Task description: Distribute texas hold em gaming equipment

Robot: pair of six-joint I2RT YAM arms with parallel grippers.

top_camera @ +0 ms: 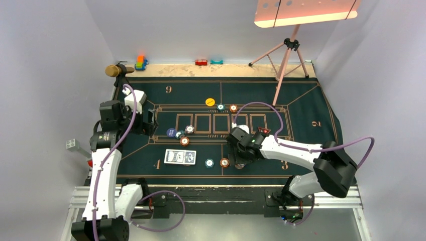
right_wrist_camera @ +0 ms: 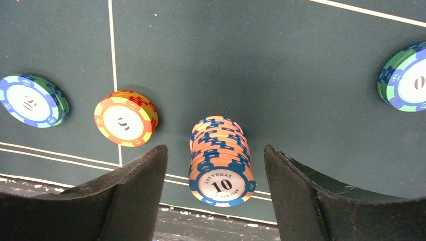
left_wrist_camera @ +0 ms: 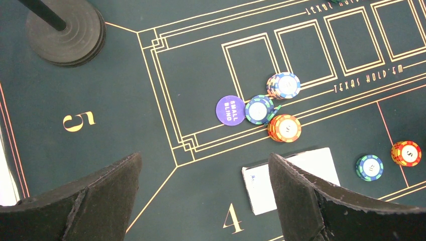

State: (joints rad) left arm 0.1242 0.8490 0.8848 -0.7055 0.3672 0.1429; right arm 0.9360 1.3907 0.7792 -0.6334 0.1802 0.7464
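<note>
Right jaws apart; chip stack between, touching neither.

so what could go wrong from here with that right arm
1. The "10" chip stack is tall and stands between the fingers of the open right end effector. An uneven squeeze could topple or shear it.
2. The red-yellow chip lies close to one finger and may get nudged.
</note>
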